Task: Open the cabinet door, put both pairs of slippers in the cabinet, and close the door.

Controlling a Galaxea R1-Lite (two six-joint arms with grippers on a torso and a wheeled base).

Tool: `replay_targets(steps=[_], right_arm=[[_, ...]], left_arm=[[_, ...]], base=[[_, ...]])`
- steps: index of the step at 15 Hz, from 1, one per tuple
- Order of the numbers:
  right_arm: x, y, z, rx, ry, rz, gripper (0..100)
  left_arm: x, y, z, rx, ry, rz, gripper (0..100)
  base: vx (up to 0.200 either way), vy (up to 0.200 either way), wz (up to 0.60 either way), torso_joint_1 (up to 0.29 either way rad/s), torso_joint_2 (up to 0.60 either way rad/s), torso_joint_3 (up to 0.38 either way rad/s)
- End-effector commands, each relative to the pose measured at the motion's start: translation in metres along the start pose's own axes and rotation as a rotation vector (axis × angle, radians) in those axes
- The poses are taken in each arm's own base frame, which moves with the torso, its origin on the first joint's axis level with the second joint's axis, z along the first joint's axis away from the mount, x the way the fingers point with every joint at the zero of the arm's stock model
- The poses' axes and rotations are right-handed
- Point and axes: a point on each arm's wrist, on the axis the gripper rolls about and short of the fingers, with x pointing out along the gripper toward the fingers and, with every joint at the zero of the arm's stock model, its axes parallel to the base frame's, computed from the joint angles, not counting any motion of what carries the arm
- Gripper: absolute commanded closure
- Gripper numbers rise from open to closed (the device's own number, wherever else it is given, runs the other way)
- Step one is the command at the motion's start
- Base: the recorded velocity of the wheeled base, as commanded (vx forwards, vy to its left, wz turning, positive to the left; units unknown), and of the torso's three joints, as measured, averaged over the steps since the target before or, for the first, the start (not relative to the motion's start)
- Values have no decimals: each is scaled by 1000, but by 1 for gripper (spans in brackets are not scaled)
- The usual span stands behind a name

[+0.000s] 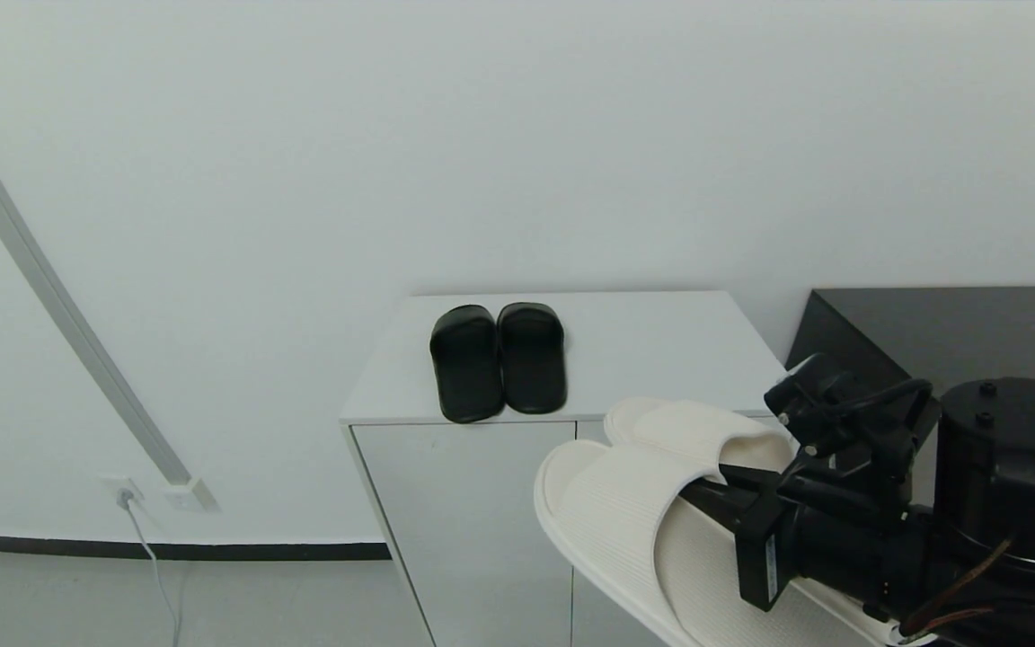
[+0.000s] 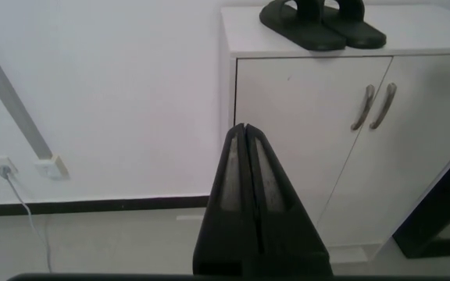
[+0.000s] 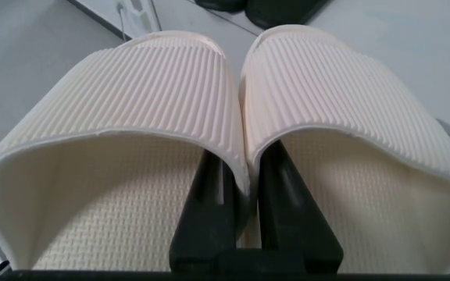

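White slippers [image 1: 625, 512] clamped together, right hand [image 3: 244, 183] tucked under straps; left hand [image 2: 245, 134] closed empty

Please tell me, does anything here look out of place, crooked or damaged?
Nothing looks damaged or spilled. The black rubber slippers lie side by side on the white cabinet, whose doors are shut, while the right gripper holds the cream ribbed slippers.

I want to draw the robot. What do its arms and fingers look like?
The right arm is black and chunky, with a round bolted cap, looping black cables and reddish wires. The left fingers are long, flat and black with grey pads; the right fingers are black too.
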Motion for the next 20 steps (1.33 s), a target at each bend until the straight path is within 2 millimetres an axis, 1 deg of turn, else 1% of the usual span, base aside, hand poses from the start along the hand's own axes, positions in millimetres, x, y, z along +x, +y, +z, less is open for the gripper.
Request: replay_targets(steps=[1,2,3,13,20], right_arm=[[0,0,-1,0,2,-1,100],[0,0,-1,0,2,-1,100],[0,0,-1,0,2,-1,100],[0,0,-3,-1,10,-3,100],[-1,1,-6,-5,22,1,100]], left_arm=[[0,0,0,0,0,-1,100],[0,0,0,0,1,-1,100],[0,0,0,0,0,-1,0],[0,0,0,0,0,-1,0],[0,0,0,0,0,-1,0]], base=[[0,0,0,-154,378,193],[0,0,0,-154,378,207],[0,0,0,-168,398,222],[0,0,0,-219,524,305],[0,0,0,-185,510,323]])
